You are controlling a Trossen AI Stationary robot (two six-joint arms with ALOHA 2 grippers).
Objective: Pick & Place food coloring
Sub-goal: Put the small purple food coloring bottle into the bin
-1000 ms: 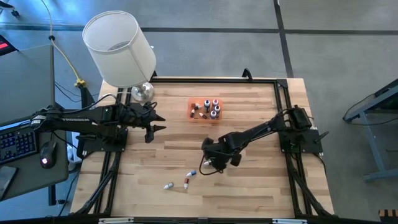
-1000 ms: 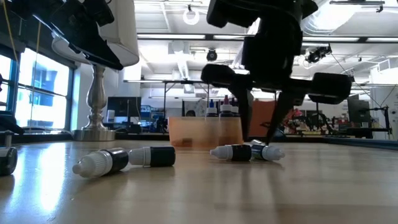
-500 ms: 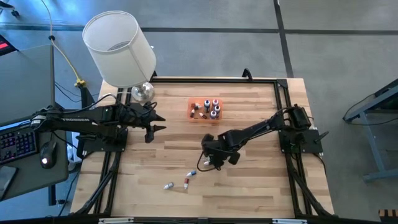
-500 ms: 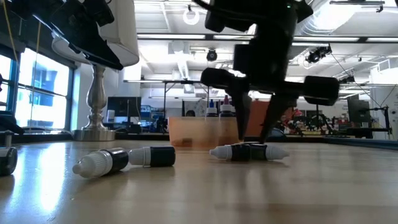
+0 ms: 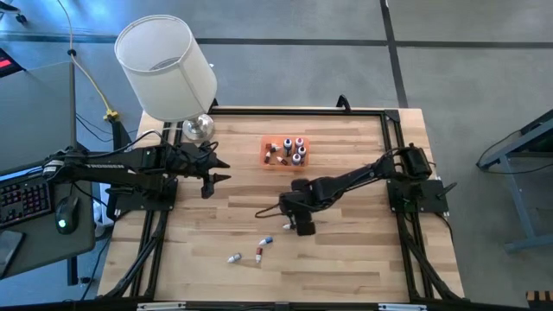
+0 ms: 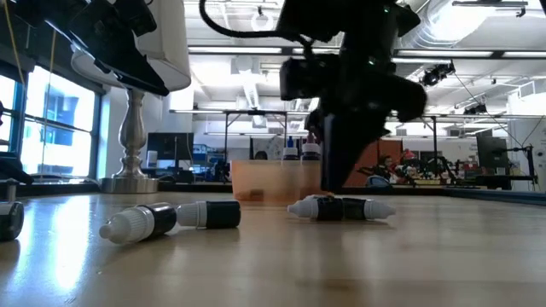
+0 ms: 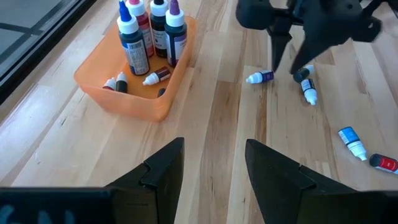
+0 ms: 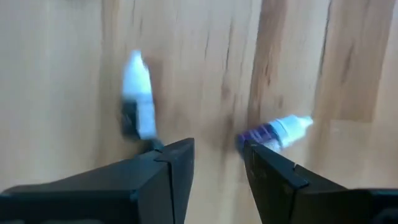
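Several food coloring bottles lie on their sides on the wood. A purple one (image 7: 260, 77) (image 8: 273, 132) and a dark one (image 7: 306, 89) (image 8: 138, 107) lie by my right gripper (image 7: 287, 70) (image 5: 292, 218). That gripper is open and points down, with bare wood between its fingertips (image 8: 217, 155) and one bottle just beyond each finger. A blue bottle (image 7: 352, 142) and a red one (image 7: 382, 162) lie nearer the near edge. More bottles stand and lie in the orange tray (image 7: 93, 87) (image 5: 285, 154). My left gripper (image 5: 216, 173) (image 7: 211, 162) hovers open at the table's left side.
A white lamp (image 5: 168, 69) stands on its metal foot (image 5: 197, 128) at the far left corner. One more bottle lies close to the low camera. A black frame (image 5: 393, 117) runs along the table's edges. Bare wood lies between the tray and the loose bottles.
My right gripper has turned about its wrist above the purple and dark bottles. In the low view its fingers were spread side by side and now show edge-on. It has also shifted a little toward the far edge. It stays open.
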